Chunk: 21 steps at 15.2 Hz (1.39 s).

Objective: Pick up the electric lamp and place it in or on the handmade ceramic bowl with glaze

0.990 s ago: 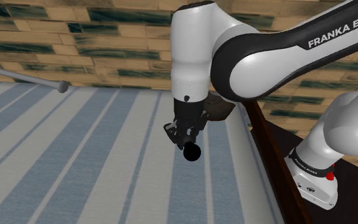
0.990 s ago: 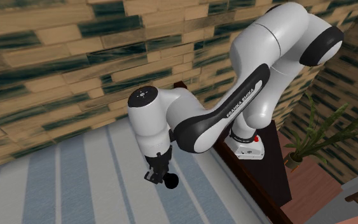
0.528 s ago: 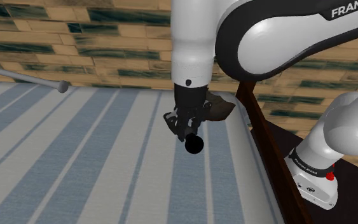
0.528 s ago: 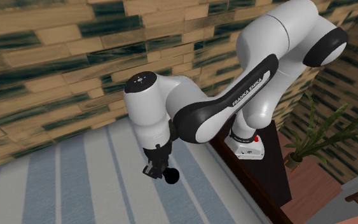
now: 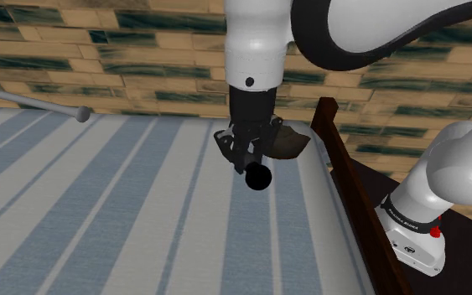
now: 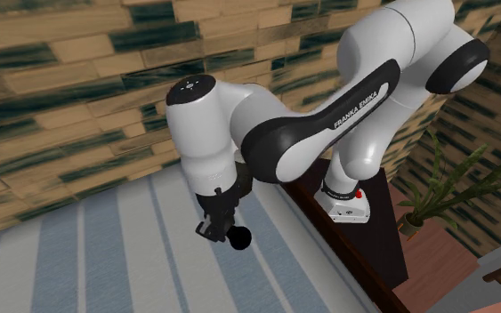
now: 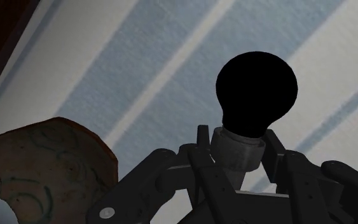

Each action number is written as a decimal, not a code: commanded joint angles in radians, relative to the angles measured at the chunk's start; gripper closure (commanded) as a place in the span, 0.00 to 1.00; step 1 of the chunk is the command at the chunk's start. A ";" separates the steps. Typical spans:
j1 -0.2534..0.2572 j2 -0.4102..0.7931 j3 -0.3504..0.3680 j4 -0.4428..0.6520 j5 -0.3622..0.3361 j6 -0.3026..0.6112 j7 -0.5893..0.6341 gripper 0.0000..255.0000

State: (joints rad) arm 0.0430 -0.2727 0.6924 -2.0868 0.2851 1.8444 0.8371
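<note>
One brand name, on the robot arm.
"FRANKA EMIKA" runs in white capitals along the arm's (image 6: 361, 107) black forearm band in the second exterior view; the small print on its base (image 5: 409, 221) in the shoulder view cannot be read.

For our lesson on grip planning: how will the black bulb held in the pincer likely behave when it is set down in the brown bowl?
The bulb is round, so it will probably roll until the bowl stops it. The pincer clasps its narrow grey base, so it might swivel in the grip.
</note>
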 commanded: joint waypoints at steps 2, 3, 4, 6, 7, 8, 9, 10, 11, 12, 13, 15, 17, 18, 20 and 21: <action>-0.011 -0.035 -0.044 -0.022 0.009 -0.020 -0.058 1.00; -0.017 -0.049 -0.065 -0.037 0.011 -0.024 -0.087 1.00; -0.023 -0.062 -0.086 -0.050 0.011 -0.028 -0.114 1.00; -0.036 -0.083 -0.126 -0.074 0.008 -0.036 -0.169 1.00; -0.043 -0.092 -0.145 -0.084 0.005 -0.039 -0.195 1.00; -0.051 -0.099 -0.164 -0.093 0.002 -0.042 -0.221 1.00; -0.059 -0.106 -0.183 -0.101 -0.003 -0.045 -0.246 1.00; -0.067 -0.110 -0.202 -0.108 -0.009 -0.047 -0.272 1.00; -0.076 -0.114 -0.220 -0.114 -0.015 -0.050 -0.296 1.00; -0.085 -0.117 -0.238 -0.119 -0.021 -0.052 -0.321 1.00; -0.094 -0.118 -0.256 -0.123 -0.029 -0.054 -0.345 1.00; -0.113 -0.117 -0.290 -0.127 -0.045 -0.058 -0.392 1.00; -0.133 -0.112 -0.323 -0.127 -0.062 -0.060 -0.439 1.00; -0.145 -0.107 -0.343 -0.125 -0.073 -0.062 -0.466 1.00; -0.145 -0.104 -0.340 -0.149 -0.071 -0.034 -0.468 1.00; -0.144 -0.102 -0.338 -0.161 -0.070 -0.021 -0.469 1.00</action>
State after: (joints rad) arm -0.1008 -0.3730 0.3555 -2.2360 0.2144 1.8131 0.3732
